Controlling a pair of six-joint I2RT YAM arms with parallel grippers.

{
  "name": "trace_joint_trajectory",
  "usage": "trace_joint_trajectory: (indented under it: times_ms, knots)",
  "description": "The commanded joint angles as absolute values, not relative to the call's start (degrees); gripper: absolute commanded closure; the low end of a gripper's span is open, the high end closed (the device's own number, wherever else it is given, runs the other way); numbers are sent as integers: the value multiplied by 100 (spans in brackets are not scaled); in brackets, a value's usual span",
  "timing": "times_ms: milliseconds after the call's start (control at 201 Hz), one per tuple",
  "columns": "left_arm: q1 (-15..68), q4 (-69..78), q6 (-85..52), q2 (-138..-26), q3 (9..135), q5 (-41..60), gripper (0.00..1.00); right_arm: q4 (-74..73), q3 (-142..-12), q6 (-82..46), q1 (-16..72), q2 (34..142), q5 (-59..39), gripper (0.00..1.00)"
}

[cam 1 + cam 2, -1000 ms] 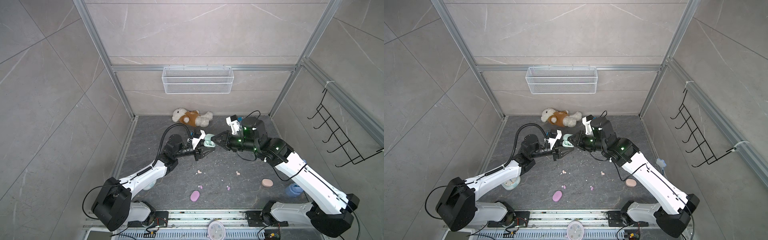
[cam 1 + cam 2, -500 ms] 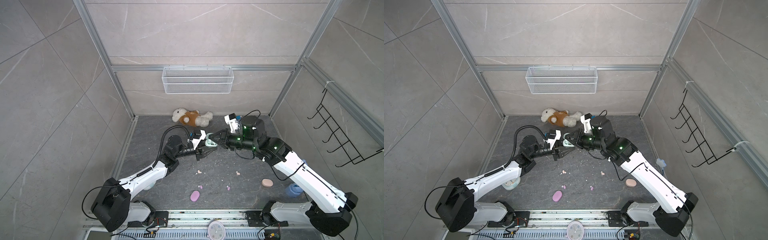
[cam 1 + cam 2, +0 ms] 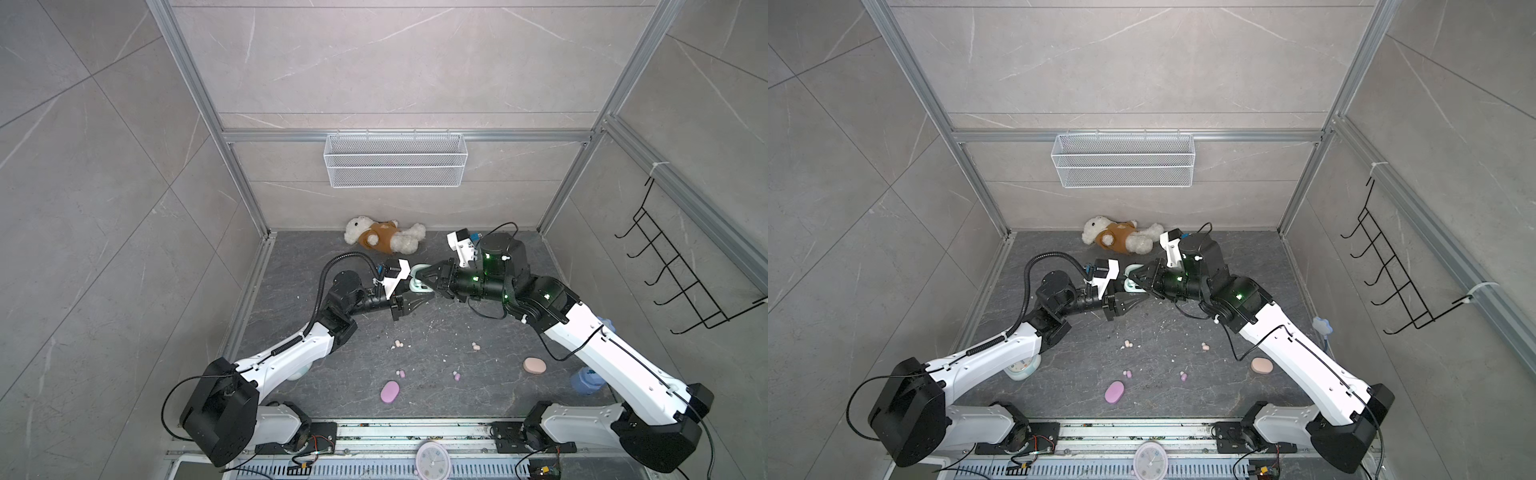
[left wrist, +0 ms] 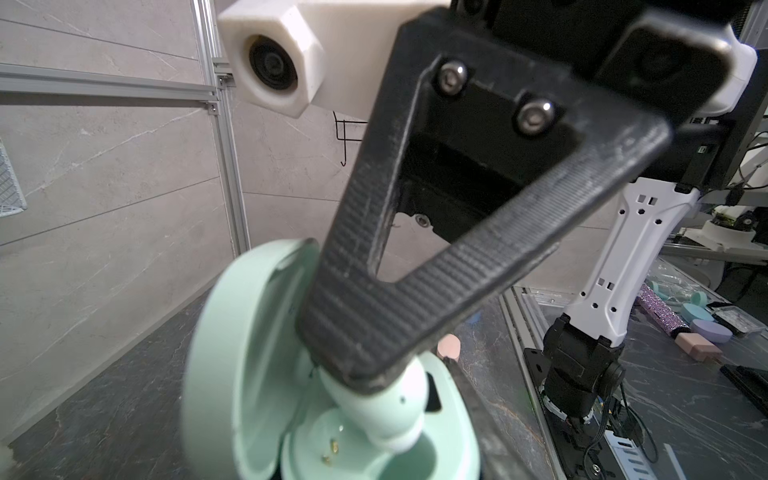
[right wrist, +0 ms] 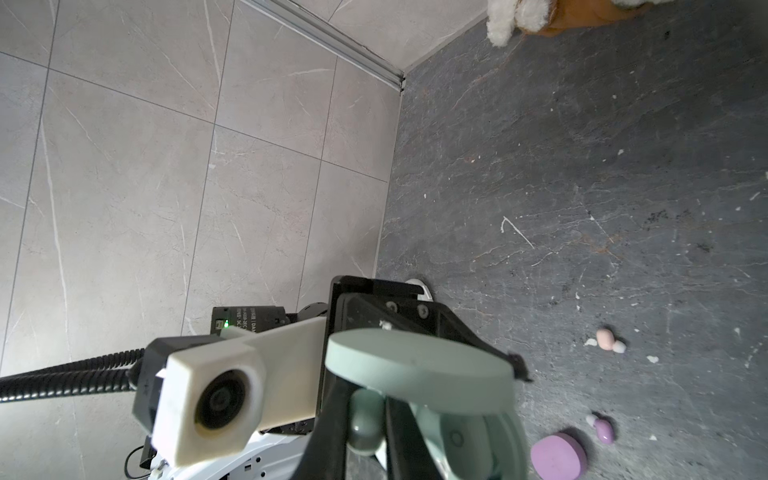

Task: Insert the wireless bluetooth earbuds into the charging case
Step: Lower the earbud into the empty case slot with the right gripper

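Right hand point(image 3: 420, 279) is pinching a mint earbud point(image 4: 374, 411) between pressed fingers, its tip sitting in a well of the open mint case point(image 4: 232, 374). Left hand point(image 3: 423, 295) is clamping that case at its base, lid swung wide. Peach earbuds point(image 3: 398, 343) and lilac earbuds point(image 3: 401, 373) are lying loose on the worktop point(image 3: 457, 316), well apart from the mint case on its arm-base side. Lilac case point(image 3: 390, 391) and peach case point(image 3: 534, 365) are lying farther from it still.

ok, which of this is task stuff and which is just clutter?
Job: mint case, mint earbud, peach buds, lilac buds, peach case, lilac case.
Lying about: teddy bear, wire basket, hook rack, clock.
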State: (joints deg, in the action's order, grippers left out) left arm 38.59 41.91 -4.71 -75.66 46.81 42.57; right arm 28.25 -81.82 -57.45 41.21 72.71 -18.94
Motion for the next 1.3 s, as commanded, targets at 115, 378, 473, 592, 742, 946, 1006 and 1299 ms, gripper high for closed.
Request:
trace_joint_trajectory:
  times_ms: [115, 378, 473, 592, 742, 946, 1006, 1299]
  knots:
    - [3884, 4653, -580, -7397, 4772, 4342, 81, 2671, -8068, -5837, 4148, 7322, -2038, 83]
    - [3880, 4667, -595, -7368, 4778, 4320, 81, 2801, -8033, -5801, 4148, 7289, -2035, 80]
    - [3880, 4671, -602, -7365, 4773, 4305, 81, 2855, -8028, -5783, 4146, 7262, -2004, 76]
    - [3884, 4676, -609, -7356, 4759, 4287, 81, 2946, -8056, -5749, 4153, 7253, -1982, 71]
    - [3877, 4680, -622, -7343, 4755, 4275, 81, 3050, -8094, -5692, 4147, 7238, -1925, 67]
    - [3880, 4678, -615, -7321, 4755, 4264, 81, 3169, -8173, -5621, 4151, 7243, -1907, 61]
    - [3880, 4686, -624, -7320, 4757, 4259, 81, 3254, -8234, -5569, 4154, 7261, -1907, 59]
    - [3879, 4709, -646, -7327, 4781, 4264, 81, 3408, -8409, -5434, 4196, 7416, -1978, 53]
